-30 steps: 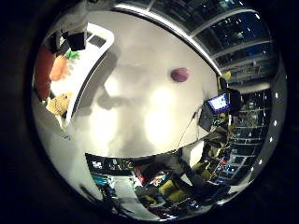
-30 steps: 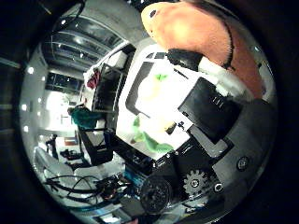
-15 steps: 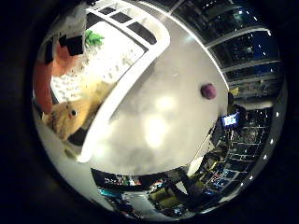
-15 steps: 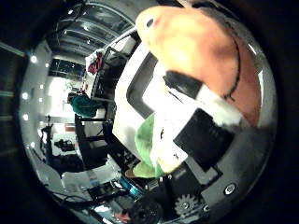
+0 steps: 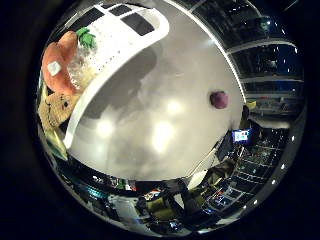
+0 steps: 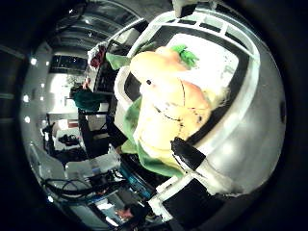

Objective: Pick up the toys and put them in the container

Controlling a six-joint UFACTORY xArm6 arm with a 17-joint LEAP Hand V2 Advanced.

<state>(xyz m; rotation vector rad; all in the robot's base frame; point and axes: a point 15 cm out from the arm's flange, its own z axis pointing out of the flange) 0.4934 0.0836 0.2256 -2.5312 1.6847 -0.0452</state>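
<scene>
A white slotted container stands on the grey table. An orange plush toy with green leaves lies in it, on top of a green toy. Beside it in the container rests a tan plush toy. A small purple toy lies alone on the table, well away from the container. My right hand hovers over the container. One black and white finger reaches in toward the orange toy's lower end and is not wrapped round it.
The table's edge runs beyond the purple toy, with a lit screen and room clutter past it. Shelves and furniture stand around the container's far side.
The orange toy, held close against my palm before, now lies lower in the container with my fingers off it. The hand has drawn back from it.
</scene>
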